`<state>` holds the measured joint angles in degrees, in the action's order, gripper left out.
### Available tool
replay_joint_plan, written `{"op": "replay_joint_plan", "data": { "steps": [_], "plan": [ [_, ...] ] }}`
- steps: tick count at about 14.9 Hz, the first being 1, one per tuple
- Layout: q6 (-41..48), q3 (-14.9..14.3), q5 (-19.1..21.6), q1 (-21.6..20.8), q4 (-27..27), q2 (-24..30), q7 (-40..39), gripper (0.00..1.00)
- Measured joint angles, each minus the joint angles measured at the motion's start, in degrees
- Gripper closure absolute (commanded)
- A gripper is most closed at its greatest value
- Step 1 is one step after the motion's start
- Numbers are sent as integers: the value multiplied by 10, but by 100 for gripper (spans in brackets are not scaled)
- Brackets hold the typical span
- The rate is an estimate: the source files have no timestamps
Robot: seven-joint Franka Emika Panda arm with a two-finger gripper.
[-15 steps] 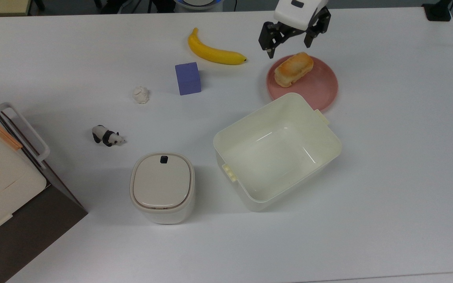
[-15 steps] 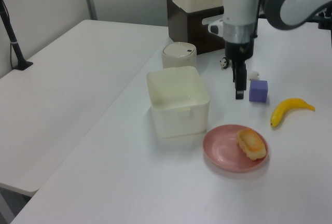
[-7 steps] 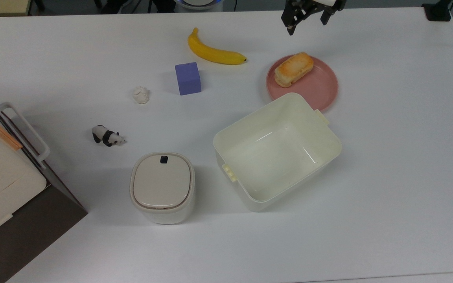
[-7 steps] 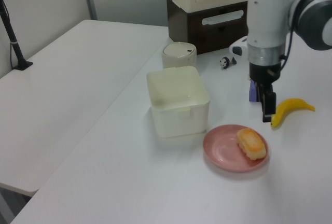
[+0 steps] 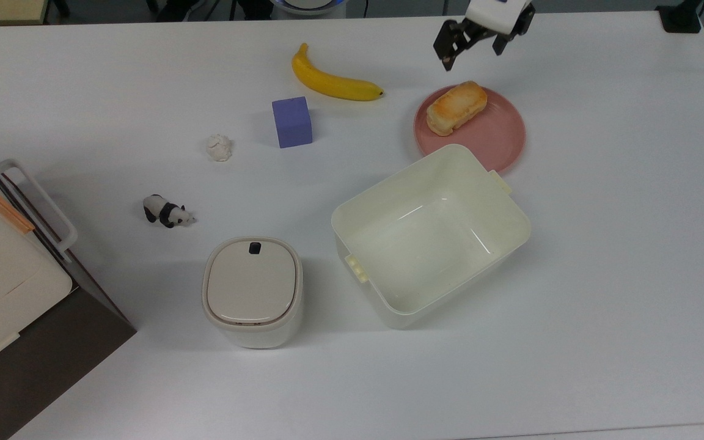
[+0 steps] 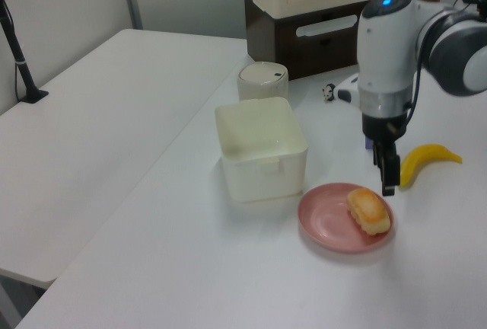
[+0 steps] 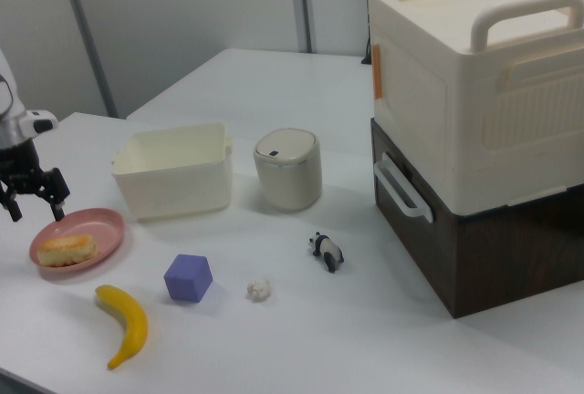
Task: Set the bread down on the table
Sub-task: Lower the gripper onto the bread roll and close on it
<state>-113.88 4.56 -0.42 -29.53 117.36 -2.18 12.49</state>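
On the white table (image 5: 602, 244), the bread (image 5: 456, 107) lies on a pink plate (image 5: 492, 137) beneath the empty, wide-spread pincer (image 5: 471, 49).

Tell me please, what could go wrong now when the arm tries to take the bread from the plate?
The bread lies diagonally on the pink plate, so the open jaws of the gripper may straddle it badly and push it off. The cream bin touches or overlaps the plate's near edge in the top view, and a descent there could bump it.
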Motion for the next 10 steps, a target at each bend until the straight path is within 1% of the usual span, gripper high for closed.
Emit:
{"op": "replay_joint_plan", "data": {
  "steps": [5,7,10],
  "plan": [
    [-43,-2,0,3,-3,-63,0,0],
    [-45,-3,0,7,-7,-78,0,0],
    [-45,-3,-1,13,-13,-81,0,1]
  ]
}}
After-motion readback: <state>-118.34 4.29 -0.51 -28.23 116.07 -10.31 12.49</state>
